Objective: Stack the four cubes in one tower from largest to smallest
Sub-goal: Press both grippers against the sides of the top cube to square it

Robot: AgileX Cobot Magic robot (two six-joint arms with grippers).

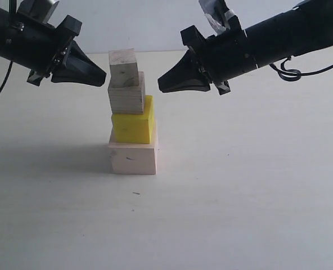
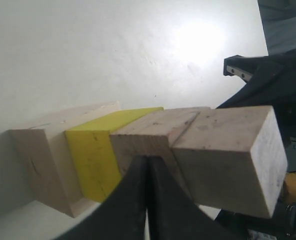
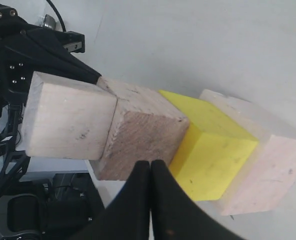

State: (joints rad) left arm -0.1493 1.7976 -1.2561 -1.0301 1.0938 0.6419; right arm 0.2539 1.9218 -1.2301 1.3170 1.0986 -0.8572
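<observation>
Standing tower, both grippers shut and empty

Four cubes make one tower (image 1: pixel 131 115) on the counter (image 1: pixel 245 191), just to the 9 o'clock side of centre in the exterior view. From the bottom up:
- large pale wood cube (image 1: pixel 133 158)
- yellow cube (image 1: pixel 133 127)
- medium wood cube (image 1: pixel 126 99)
- small wood cube (image 1: pixel 124 67) on top

The edges are not flush, and the small cube sits turned a little against the medium one.

The left gripper (image 1: pixel 103 76) is at the tower's 9 o'clock, level with the small cube. Its jaws are pressed together and hold nothing. The tip is just beside the small cube, and I cannot tell whether it touches.

The right gripper (image 1: pixel 161 85) is at 3 o'clock, level with the join of the small and medium cubes. Its jaws are together and empty, and the tip is near the wood but apart from it.
</observation>
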